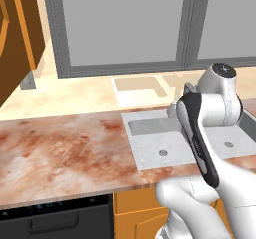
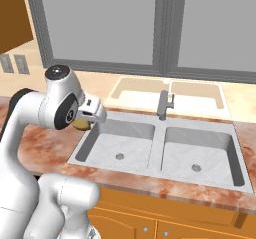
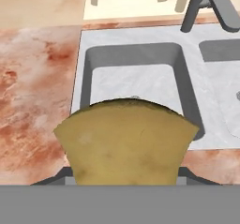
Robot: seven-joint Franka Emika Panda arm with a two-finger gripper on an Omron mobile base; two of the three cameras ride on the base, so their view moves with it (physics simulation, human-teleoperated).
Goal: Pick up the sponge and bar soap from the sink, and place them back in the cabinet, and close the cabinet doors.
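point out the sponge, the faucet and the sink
sponge (image 3: 125, 141), hand view, middle of its yellow-brown face
faucet (image 2: 164, 104), right base view, upright stem
sink (image 2: 156, 145), right base view, divider between basins

Both base cameras look down from behind the arm, sharing the sink (image 2: 160, 148). The hand camera hangs close above its left basin.

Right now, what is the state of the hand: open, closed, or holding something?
Hand: closed on the sponge, lifted above the sink.

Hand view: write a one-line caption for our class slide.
Tool shut on the sponge, held above the sink and counter.
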